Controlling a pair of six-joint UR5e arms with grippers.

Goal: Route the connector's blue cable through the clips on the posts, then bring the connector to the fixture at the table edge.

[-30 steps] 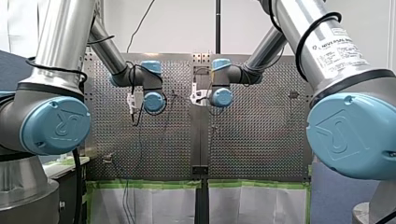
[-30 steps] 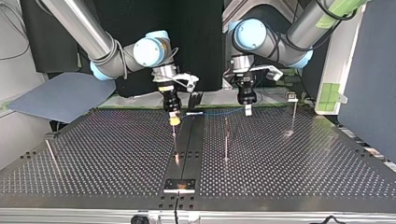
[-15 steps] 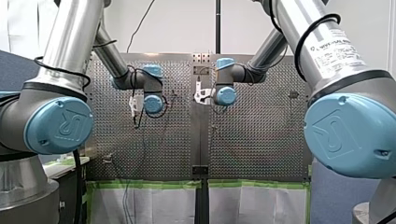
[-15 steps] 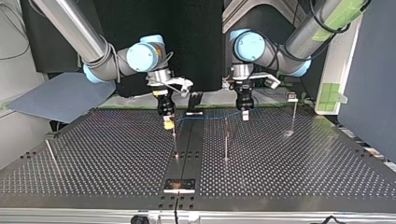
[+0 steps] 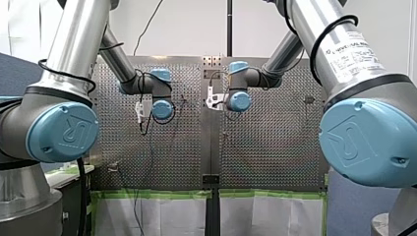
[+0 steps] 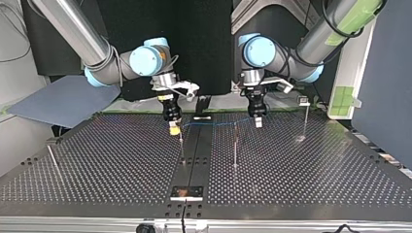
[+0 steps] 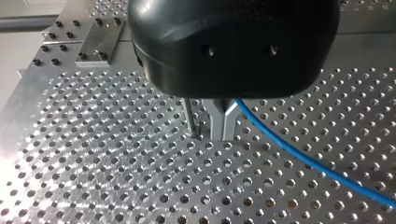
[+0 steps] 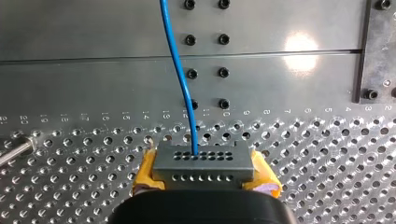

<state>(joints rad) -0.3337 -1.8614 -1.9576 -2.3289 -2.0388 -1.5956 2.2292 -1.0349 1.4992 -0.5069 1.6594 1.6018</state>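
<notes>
Top view, at the cable's nine o'clock end: my right arm's yellow-padded fingers (image 8: 147, 169) clamp the small grey multi-hole connector block (image 8: 203, 161) by its short ends, above the perforated metal tabletop (image 6: 97, 165). The thin blue cable (image 8: 179, 70) sags slightly toward three o'clock, near the tops of two slim metal posts (image 6: 235, 148), to my left arm's metal fingers (image 7: 215, 123), closed and apparently pinching it. Light and limp, the cable likely needs holding close to each clip; the rigid connector can take the firm grip.
</notes>
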